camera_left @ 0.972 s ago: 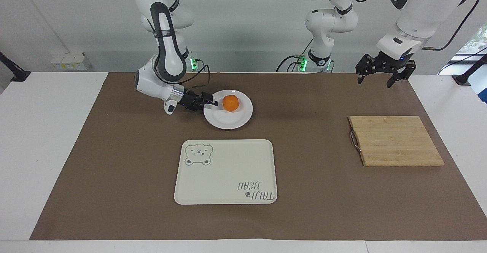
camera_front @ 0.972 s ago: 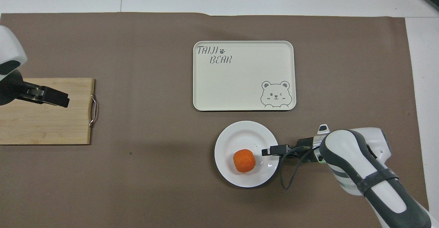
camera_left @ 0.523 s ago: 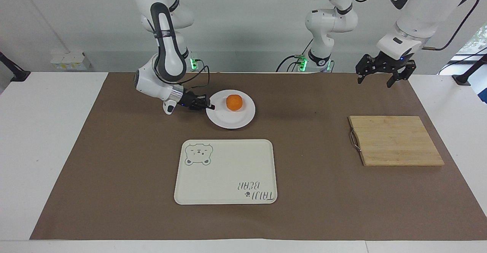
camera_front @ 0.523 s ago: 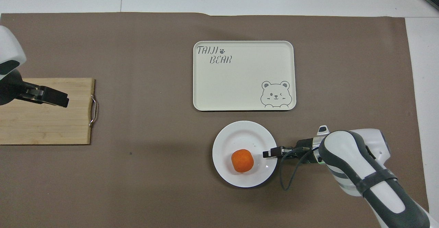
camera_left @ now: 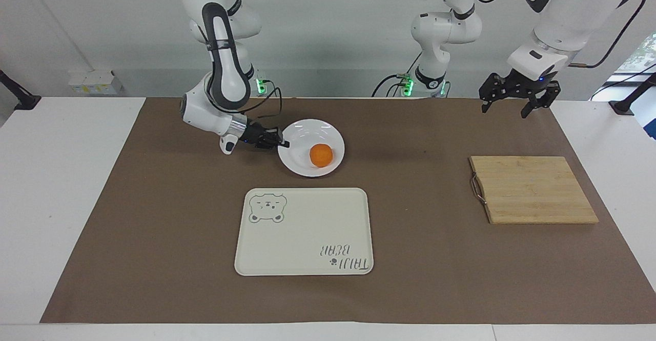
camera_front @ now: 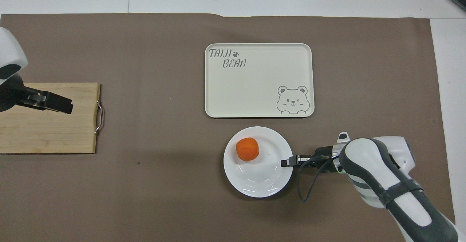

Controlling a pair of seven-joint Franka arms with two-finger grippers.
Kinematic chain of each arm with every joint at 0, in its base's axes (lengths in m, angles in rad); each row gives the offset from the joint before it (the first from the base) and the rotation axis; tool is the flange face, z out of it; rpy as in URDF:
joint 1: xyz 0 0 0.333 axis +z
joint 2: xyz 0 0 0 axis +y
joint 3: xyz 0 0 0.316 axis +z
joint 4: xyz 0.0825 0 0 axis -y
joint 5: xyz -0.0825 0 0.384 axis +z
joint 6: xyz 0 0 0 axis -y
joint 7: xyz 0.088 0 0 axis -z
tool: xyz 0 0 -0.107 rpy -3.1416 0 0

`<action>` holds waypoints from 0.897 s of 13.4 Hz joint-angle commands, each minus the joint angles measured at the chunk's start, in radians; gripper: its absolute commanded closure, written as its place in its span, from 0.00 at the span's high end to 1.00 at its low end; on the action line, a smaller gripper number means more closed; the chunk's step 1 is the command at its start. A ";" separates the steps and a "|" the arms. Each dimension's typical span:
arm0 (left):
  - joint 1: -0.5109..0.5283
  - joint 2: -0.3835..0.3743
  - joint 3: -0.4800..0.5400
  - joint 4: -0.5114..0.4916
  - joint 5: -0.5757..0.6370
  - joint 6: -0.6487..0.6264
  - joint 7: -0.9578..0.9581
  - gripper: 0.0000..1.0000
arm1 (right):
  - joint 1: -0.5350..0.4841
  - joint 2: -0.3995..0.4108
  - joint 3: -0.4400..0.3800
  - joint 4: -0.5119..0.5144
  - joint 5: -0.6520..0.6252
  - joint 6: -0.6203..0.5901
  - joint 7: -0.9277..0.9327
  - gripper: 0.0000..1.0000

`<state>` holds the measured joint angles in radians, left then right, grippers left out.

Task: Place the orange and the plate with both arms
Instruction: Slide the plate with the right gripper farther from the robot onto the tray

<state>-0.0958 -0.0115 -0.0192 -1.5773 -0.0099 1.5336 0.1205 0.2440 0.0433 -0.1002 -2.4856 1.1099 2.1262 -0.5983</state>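
Brown paper is covering the table where the right gripper (camera_left: pixel 279 144) is clenching the rim of the plate (camera_left: pixel 302 166), apparently to carry it while the orange (camera_left: pixel 321 155) is sitting inside, with the bear tray (camera_left: pixel 307 259) lying bare, and the left gripper (camera_left: pixel 514 101) is waiting spread open over the cutting board (camera_front: pixel 47 133).

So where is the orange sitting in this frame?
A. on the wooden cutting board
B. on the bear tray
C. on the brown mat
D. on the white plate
D: the orange lies inside the white plate, on the part of it closest to the bear tray.
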 commanded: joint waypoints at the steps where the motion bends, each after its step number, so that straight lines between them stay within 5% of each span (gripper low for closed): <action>1: 0.013 -0.016 -0.008 -0.010 0.019 0.000 0.005 1.00 | -0.025 0.023 0.001 0.053 0.030 -0.052 -0.067 0.00; 8: 0.013 -0.016 -0.008 -0.010 0.019 0.000 0.005 1.00 | -0.068 0.029 -0.003 0.174 0.030 -0.126 -0.032 0.00; 12: 0.013 -0.016 -0.008 -0.010 0.019 0.000 0.005 1.00 | -0.069 0.118 -0.001 0.335 0.025 -0.141 0.076 0.00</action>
<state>-0.0958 -0.0116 -0.0192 -1.5773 -0.0098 1.5336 0.1205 0.1889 0.0952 -0.1049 -2.2504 1.1102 2.0231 -0.5660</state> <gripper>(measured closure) 0.000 0.934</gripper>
